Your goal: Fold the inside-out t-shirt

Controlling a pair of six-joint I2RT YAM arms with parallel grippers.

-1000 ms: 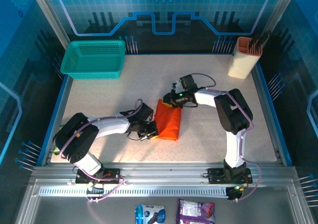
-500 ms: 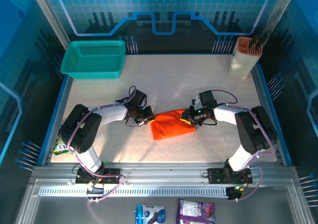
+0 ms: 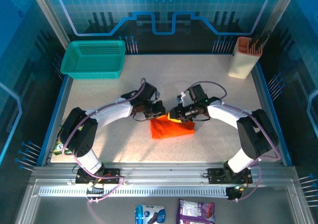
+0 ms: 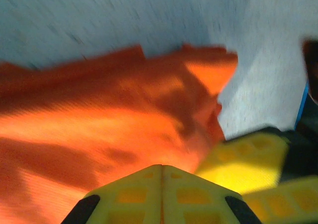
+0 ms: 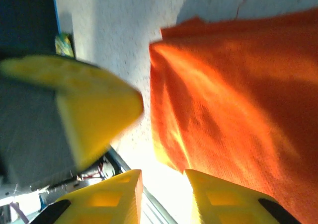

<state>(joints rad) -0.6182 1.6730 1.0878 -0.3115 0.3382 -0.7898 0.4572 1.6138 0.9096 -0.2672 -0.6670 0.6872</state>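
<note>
The inside-out t-shirt (image 3: 172,128) lies as a small folded orange-red packet in the middle of the table. Both grippers meet at its far edge, tips almost touching. My left gripper (image 3: 158,112) is shut; in the left wrist view its yellow tips (image 4: 161,167) press together over the cloth (image 4: 99,124), with nothing seen between them. My right gripper (image 3: 174,115) is open; in the right wrist view its gap (image 5: 164,178) shows bright table, and the shirt (image 5: 238,100) sits just beside one finger. Each wrist view shows the other gripper's yellow finger close by.
A teal mesh basket (image 3: 93,59) stands at the back left. A cream holder with an orange rim (image 3: 244,57) stands at the back right. A small packet (image 3: 60,145) lies at the table's left edge. Two snack packets (image 3: 149,214) lie below the front rail.
The shirt was stretched flat between the two grippers at its left and right ends. Both grippers have since swung inward to its far edge, and the cloth has kept about the same size.
</note>
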